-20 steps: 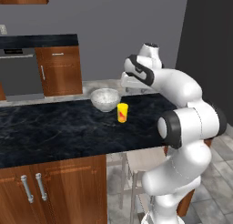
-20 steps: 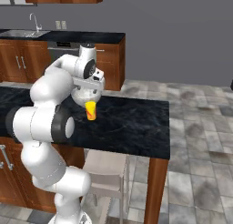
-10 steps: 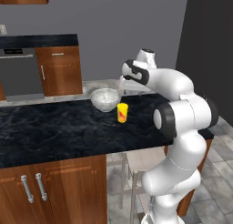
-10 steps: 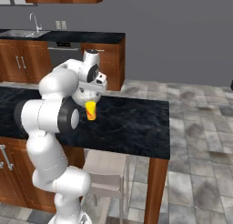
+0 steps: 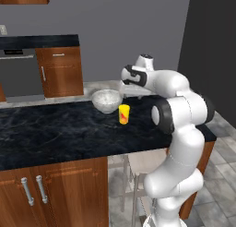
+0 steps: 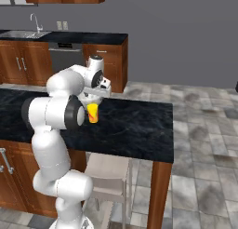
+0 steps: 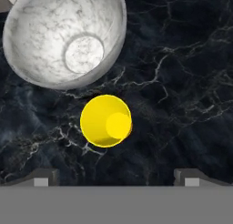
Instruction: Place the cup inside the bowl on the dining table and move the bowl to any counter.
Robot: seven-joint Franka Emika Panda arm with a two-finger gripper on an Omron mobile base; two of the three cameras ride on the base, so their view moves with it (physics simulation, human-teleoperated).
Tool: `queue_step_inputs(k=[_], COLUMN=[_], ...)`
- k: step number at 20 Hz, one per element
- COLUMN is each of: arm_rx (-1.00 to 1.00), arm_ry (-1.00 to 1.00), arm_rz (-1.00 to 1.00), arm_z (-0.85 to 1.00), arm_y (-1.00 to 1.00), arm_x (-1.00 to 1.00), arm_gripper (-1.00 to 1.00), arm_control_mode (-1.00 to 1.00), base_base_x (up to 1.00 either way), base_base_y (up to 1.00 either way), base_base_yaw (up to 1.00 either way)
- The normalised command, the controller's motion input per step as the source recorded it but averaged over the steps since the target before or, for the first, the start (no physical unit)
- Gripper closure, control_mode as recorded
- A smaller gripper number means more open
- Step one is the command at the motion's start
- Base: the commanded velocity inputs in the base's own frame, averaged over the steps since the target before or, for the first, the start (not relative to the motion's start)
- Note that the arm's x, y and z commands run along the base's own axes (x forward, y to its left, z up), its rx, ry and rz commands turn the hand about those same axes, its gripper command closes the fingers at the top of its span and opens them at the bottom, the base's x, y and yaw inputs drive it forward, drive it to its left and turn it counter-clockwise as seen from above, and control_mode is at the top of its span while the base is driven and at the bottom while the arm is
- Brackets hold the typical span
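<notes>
Gripper (image 7: 113, 175): being held spread wide above the cup, nothing pinched.
Cup (image 7: 106, 120): standing upright on the dining table (image 5: 55, 129), just beside the bowl (image 7: 63, 36), ungrasped.
Bowl: sitting empty.
Progress: nothing being judged done; cup placement and carry to counter (image 5: 39, 41) remaining.

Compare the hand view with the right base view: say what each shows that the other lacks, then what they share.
Hand view: the bowl seen from above, empty, beside the upright cup, apart from it, and the open claw above the cup. Right base view: the arm, a stool under the dining table, and the counter with a sink. Both: the yellow cup on the black marble top.
</notes>
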Motion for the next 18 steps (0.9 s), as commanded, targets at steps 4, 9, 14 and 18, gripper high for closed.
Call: queue_step_inputs(k=[4,9,14,18], arm_rx=[0.0,0.0,0.0,0.0], arm_ry=[0.0,0.0,0.01,0.0], arm_rz=[0.0,0.0,0.0,0.0], arm_z=[-0.22,-0.16,-0.15,-0.29], arm_y=[0.0,0.01,0.02,0.0], arm_x=[0.29,0.23,0.0,0.0], arm_gripper=[-1.0,-1.0,-1.0,-1.0], arm_control_mode=[-1.0,-1.0,-1.0,-1.0], base_base_x=[0.0,0.0,0.0,0.0], base_base_y=[0.0,0.0,0.0,0.0], base_base_yaw=[0.0,0.0,0.0,0.0])
